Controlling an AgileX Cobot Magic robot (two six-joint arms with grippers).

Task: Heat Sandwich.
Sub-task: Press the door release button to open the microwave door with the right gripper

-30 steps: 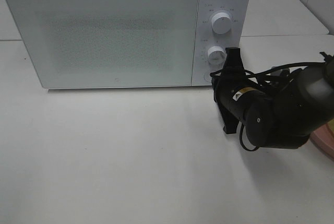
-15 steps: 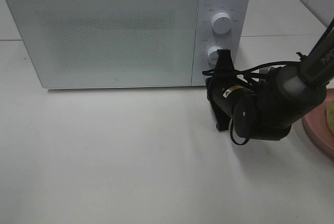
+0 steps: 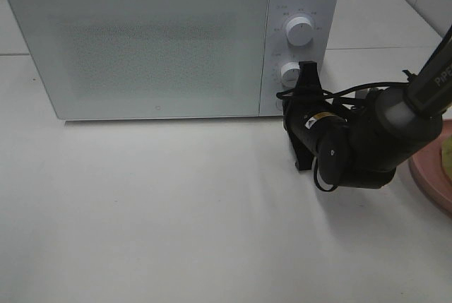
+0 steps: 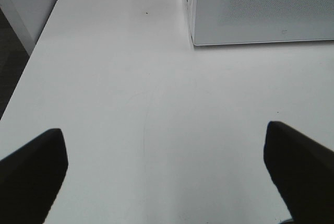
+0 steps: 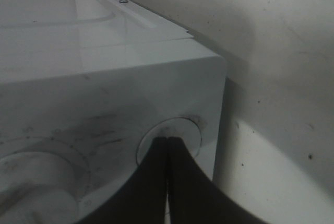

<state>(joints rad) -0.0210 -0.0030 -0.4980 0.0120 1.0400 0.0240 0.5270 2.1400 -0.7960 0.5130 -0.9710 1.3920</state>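
Observation:
The white microwave stands at the back with its door closed. My right gripper is shut and empty, its tips against the lower corner of the control panel, below the two knobs. In the right wrist view the shut fingertips rest on a round button. A yellow-green sliver of the sandwich shows at the right edge on a pink plate. My left gripper is open over bare table and does not appear in the exterior high view.
The microwave's front corner lies ahead of the left gripper. White tabletop stretches in front of the microwave. The right arm's dark body and its cables hang between the microwave and the plate.
The right arm has swung left toward the control panel, uncovering more of the pink plate. Its shut tips sit closer to the panel's lower corner. The door stays closed.

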